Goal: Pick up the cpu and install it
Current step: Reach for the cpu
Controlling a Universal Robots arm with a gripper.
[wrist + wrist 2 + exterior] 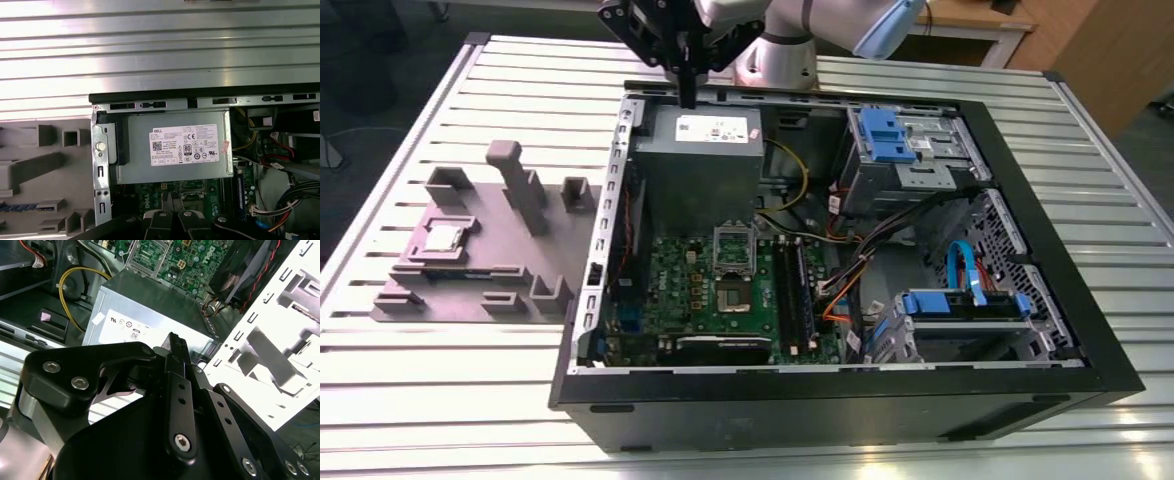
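**Hanging Over the Case, Well Away From the Cpu**

The arm stood at the far side of the tabletop. Its black jaws pointed straight down. They were pressed together, with no gap showing between the two tips in the second wrist view.

The jaws hung over the far edge of the open case. Right under them sat the grey box with a white label on top. Both wrist views looked down on that box. The jaws were above it and did not touch it.

The cpu was not in the case. It lay flat on the grey holder, silver side up. The holder sat on the tabletop, just beside the case, on the exterior view's left. The cpu was well apart from the jaws.

Inside the case lay the green board. It was on the near side of the grey box. The socket sat in the middle of that board, with a silver frame standing open just behind it. Two long black sticks stood beside the socket, on the exterior view's right.
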